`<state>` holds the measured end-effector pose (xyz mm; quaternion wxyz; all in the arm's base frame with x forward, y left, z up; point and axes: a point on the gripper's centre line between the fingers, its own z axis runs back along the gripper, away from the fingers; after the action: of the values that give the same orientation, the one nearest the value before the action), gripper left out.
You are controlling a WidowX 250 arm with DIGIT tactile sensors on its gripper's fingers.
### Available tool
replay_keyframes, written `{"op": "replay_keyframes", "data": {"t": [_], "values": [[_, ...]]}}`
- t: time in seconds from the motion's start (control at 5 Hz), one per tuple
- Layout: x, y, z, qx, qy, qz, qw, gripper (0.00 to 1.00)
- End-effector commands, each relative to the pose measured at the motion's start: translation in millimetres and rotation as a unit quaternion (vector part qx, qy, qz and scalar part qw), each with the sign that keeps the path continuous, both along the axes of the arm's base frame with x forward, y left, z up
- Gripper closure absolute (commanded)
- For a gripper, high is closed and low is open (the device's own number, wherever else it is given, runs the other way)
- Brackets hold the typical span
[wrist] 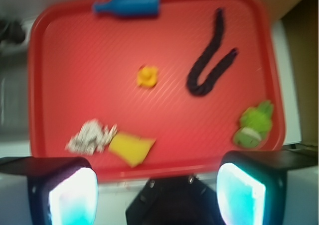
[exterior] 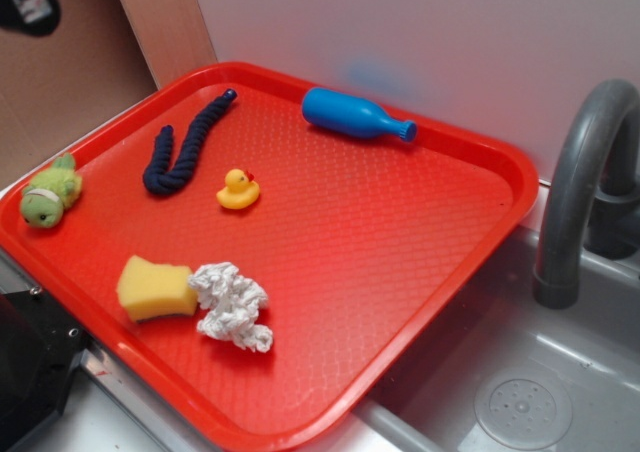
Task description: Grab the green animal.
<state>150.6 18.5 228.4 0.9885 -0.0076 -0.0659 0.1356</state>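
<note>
The claw (wrist: 157,185) hangs high, fingers apart and empty. The green animal (wrist: 254,124) sits against the tray (wrist: 79,60) rim at four o'clock; a finger could catch the rim and miss.

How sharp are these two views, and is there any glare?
Exterior view: mostly sharp, the tray texture is readable, with a soft bright sheen mid-tray. Wrist view: blurred throughout, the green animal has smeared edges, and the gripper finger pads glow overexposed white-cyan.
</note>
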Motion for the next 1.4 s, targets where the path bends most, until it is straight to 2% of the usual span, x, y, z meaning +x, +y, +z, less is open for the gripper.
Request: {"op": "replay_keyframes", "data": {"t": [0.0,0.4,0.8,1.0,1.2], "values": [[4,70,-15,0.037,-0.038,0.154,0.987,0.00],[-22,119,-53,0.076,-0.013,0.212,0.974,0.00],[-12,153,-112,0.147,-0.012,0.249,0.957,0.00],[-2,157,-150,0.174,0.000,0.243,0.954,0.00],[-1,159,-173,0.188,0.031,0.229,0.955,0.00]]}}
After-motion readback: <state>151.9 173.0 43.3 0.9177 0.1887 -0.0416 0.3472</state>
